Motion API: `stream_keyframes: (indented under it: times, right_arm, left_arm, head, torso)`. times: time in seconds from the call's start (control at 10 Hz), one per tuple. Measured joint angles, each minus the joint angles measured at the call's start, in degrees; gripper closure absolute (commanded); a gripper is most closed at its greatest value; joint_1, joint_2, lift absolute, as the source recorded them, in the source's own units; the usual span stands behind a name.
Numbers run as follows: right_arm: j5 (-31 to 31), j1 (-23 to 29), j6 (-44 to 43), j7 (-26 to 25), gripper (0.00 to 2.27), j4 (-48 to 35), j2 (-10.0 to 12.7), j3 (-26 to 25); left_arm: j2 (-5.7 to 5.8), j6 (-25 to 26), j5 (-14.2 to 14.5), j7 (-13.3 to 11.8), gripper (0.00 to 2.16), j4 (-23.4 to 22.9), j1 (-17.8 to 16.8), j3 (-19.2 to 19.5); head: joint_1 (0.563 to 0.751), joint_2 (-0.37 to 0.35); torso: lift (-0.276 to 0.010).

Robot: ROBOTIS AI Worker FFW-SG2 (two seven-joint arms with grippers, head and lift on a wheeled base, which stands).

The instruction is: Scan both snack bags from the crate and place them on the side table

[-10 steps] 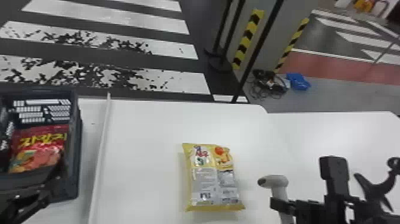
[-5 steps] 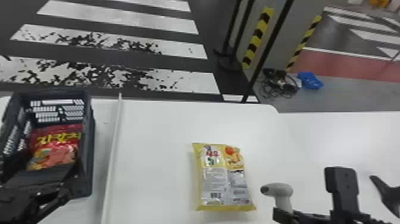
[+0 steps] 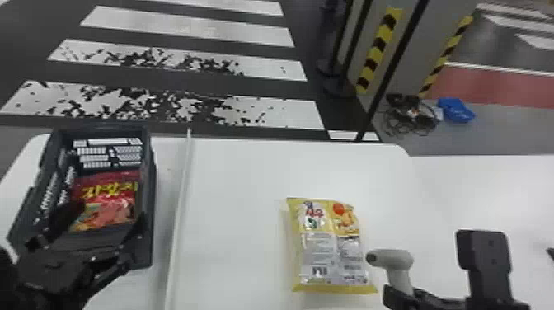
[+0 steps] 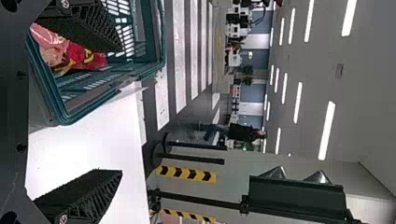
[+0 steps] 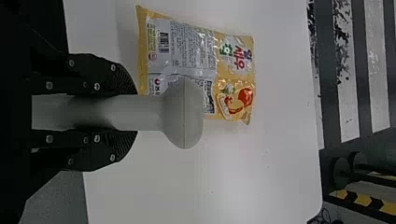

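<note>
My left gripper is over the near part of the dark crate at the left, above the red snack bag lying inside. In the left wrist view the left gripper has its fingers wide apart with nothing between them, and the red bag shows in the crate beside one finger. The yellow snack bag lies on the white table, printed back up. To its right, my right gripper holds the grey scanner. In the right wrist view the right gripper is closed around the handle of the scanner.
A thin white divider runs along the table between crate and yellow bag. A black block rises as part of the right arm. Behind the table are poles, a striped pillar and cables on the floor.
The head view has turned left, so crate, yellow bag and scanner all appear farther right. The left gripper stays over the crate; the right one still holds the scanner.
</note>
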Motion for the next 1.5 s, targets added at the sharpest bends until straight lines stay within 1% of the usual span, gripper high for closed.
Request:
stream_keyframes:
  times: [0.2, 0.5, 0.7, 0.9, 1.1, 1.5]
  right_arm:
    - [2.04, 0.97, 0.00, -3.63, 2.26, -0.52, 0.00, 5.37]
    - [6.76, 1.55, 0.00, -6.82, 2.26, -1.71, 0.00, 14.09]
    - [9.31, 1.73, 0.00, -9.62, 2.26, -1.94, 0.00, 19.26]
    - [9.86, 2.16, 0.00, -11.70, 2.26, -1.90, 0.00, 22.40]
    - [9.97, 2.42, 0.00, -12.66, 2.26, -1.79, 0.00, 24.65]
    - [9.24, 2.33, 0.00, -13.87, 2.26, 0.43, 0.00, 25.90]
  left_arm:
    - [0.05, 0.14, -0.02, 0.24, 0.07, 0.17, -0.23, -0.38]
    - [0.39, 0.18, -0.02, 0.50, 0.07, 0.53, -0.80, -1.00]
    - [0.60, 0.18, -0.02, 0.51, 0.07, 0.94, -1.48, -1.58]
    - [0.88, 0.18, 0.04, 0.59, 0.07, 1.49, -1.99, -2.03]
    - [1.07, 0.18, 0.15, 0.68, 0.07, 2.04, -2.37, -2.36]
    - [1.62, 0.26, 0.33, 0.77, 0.07, 2.18, -2.66, -2.85]
  head:
    - [0.695, -0.180]
    - [0.695, -0.123]
    - [0.695, -0.103]
    - [0.695, -0.081]
    - [0.695, -0.064]
    - [0.695, -0.049]
  torso:
    - [-0.095]
    - [-0.095]
    - [-0.095]
    - [-0.095]
    - [-0.095]
    - [-0.095]
